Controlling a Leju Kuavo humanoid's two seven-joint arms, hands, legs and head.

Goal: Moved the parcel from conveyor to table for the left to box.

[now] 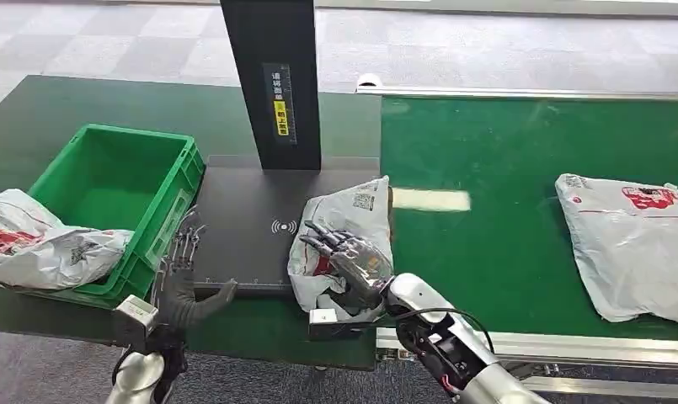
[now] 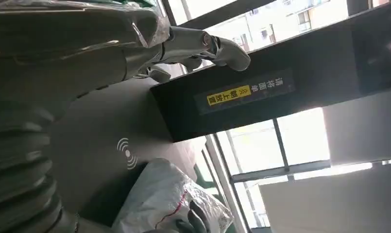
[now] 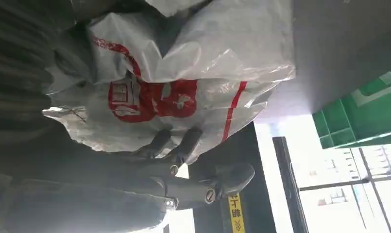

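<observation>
Currently at the hand-over step: right hand [image 1: 352,257] open over the grey poly-mailer parcel [image 1: 345,220], fingers extended over its crumpled near end, as confirmed in the right wrist view [image 3: 176,145]. Parcel resting at the right edge of the dark scanner plate [image 1: 242,227], its far corner overhanging toward the green conveyor belt [image 1: 504,219], so transfer from belt to table judged nearly complete, release already made. Left hand [image 1: 184,269] hovering at the near left corner of the plate, fingers spread and holding nothing, just beside the green crate [image 1: 116,181]. Crate standing at the left edge of the tabletop, with a second grey mailer [image 1: 45,240] draped over its near left rim. Third mailer [image 1: 634,244] lying flat at the right end of the belt, well apart from both hands. Black scanner post [image 1: 272,80] rising from the far edge of the plate. Next move judged to require withdrawal of the right hand toward the belt, then a left-hand reach across the plate to take the parcel for boxing.
</observation>
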